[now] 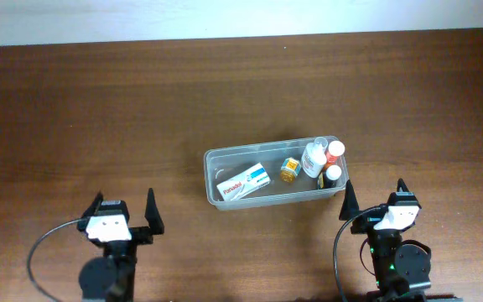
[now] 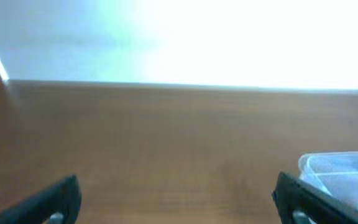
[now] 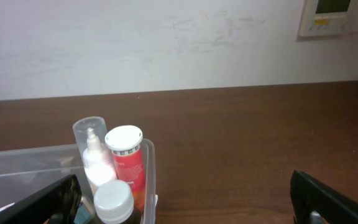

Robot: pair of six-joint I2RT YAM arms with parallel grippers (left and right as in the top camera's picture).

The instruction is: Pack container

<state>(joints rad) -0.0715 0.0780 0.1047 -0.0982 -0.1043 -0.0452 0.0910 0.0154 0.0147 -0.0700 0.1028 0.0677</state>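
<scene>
Container (image 1: pixel 250 148): clear thin tub, probably light, flexible, slick; take by rim; left gripper (image 1: pixel 124 205), right gripper (image 1: pixel 376 195) jaws spread.

Clear container (image 1: pixel 210 176), white-and-blue box (image 1: pixel 244 182), red white-capped tube (image 3: pixel 128 169), dark wood-grain table (image 1: pixel 99 109)

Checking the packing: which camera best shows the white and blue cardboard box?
Overhead: the white and blue cardboard box lies whole inside the clear plastic tub. Neither wrist view shows it clearly, just parts of the tub.
</scene>
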